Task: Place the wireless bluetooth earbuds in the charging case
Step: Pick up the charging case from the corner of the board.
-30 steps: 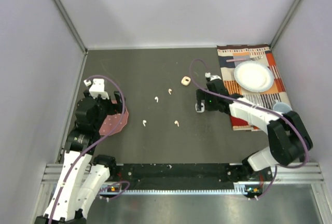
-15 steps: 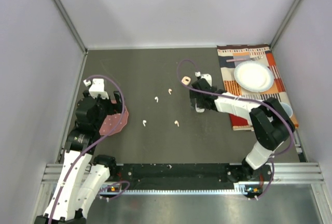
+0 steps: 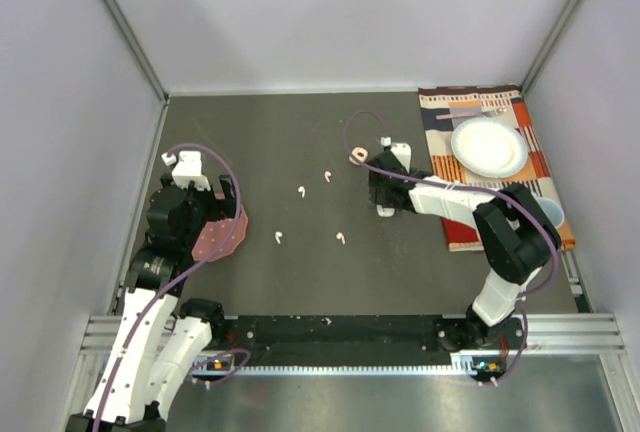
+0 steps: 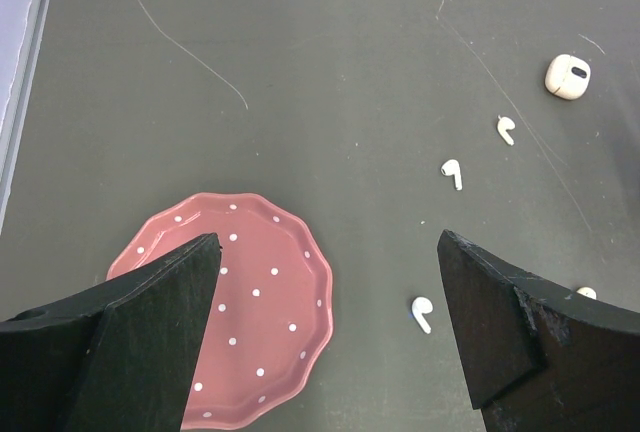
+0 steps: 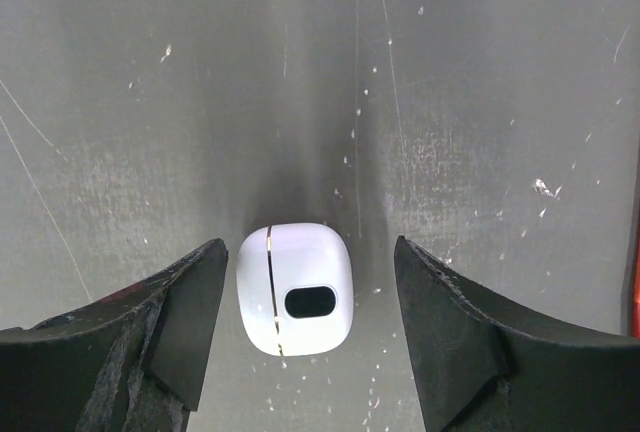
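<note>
- The left end effector [image 4: 328,252] hangs over the left part of the desk [image 3: 290,127]. Its jaws are spread wide with nothing between them. The wrist view shows only its two dark fingers, cut off by the lower edge.
- A pink dotted plate [image 4: 255,282] lies flat below it. The left finger covers its lower left part, and in the top view the arm hides much of it.
- The four earbuds lie loose on the bare desk right of the plate, well apart and outside both cases. A white one [image 4: 421,313] is nearest the plate, with another white one [image 4: 453,173] and a peach one [image 4: 506,130] farther off. The fourth [image 4: 586,293] is half hidden behind the right finger, so its colour is hard to make out there.
- The peach case [image 4: 568,76] sits beyond them, with a dark oval facing up. Its inside does not show.
- The white case [image 5: 294,289] lies on the desk with its seam and a dark oval facing up. What it holds cannot be seen.
- The right end effector [image 5: 307,247] is low around the white case, jaws partly open, one finger on each side. A thin strip of desk shows on the left and a wider one on the right, so it grips nothing.
- At the far right, a striped mat [image 3: 540,167] carries a white plate [image 3: 488,147]. A pale blue cup [image 3: 552,212] is partly behind the right arm.
</note>
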Robot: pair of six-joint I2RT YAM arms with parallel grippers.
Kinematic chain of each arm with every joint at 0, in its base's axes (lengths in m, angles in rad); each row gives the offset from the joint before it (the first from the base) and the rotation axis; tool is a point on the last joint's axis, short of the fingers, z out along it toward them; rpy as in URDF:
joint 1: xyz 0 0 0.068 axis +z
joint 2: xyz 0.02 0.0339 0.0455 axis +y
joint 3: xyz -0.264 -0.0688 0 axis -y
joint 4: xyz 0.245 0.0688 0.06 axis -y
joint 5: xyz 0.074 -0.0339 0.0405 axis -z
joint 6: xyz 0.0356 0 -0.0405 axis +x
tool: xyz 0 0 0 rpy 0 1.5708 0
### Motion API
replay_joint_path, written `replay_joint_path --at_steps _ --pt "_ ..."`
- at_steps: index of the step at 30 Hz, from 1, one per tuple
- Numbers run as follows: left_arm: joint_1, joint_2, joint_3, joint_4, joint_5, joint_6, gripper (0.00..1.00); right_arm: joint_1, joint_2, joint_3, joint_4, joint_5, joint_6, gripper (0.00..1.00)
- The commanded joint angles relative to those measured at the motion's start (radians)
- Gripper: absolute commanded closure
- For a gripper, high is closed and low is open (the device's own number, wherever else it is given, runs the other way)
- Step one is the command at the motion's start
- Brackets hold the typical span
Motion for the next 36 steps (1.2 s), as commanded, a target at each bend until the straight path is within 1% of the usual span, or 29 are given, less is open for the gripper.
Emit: replay_joint_path --at_steps 1,7,13,20,22,24,27,36 --pt "-0.001 0.005 0.006 0.021 -0.018 0.014 0.05 -0.006 -0.003 0.021 0.003 0.039 0.078 0.32" --pt "0.0 0.008 0.006 0.02 -0.018 0.014 0.05 -0.027 -0.039 -0.022 0.003 0.019 0.137 0.34" --pt "0.0 0.008 0.006 0.02 -0.015 0.013 0.05 -0.041 -0.069 -0.062 0.004 0.013 0.154 0.36" --pt "0.0 0.005 0.006 0.02 -0.014 0.011 0.05 -0.056 -0.152 -0.133 0.015 -0.006 0.174 0.39" --pt "0.0 0.007 0.006 0.02 -0.011 0.011 0.05 -0.056 -0.163 -0.136 0.013 -0.033 0.171 0.39" --pt "0.0 0.007 0.006 0.02 -0.011 0.011 0.05 -0.058 -0.166 -0.139 0.021 -0.039 0.163 0.34" --pt "0.0 0.007 0.006 0.018 -0.008 0.011 0.05 -0.056 -0.151 -0.129 0.021 -0.036 0.126 0.3" --pt "0.0 0.008 0.008 0.018 -0.009 0.011 0.05 -0.055 -0.114 -0.12 0.015 -0.035 0.05 0.33"
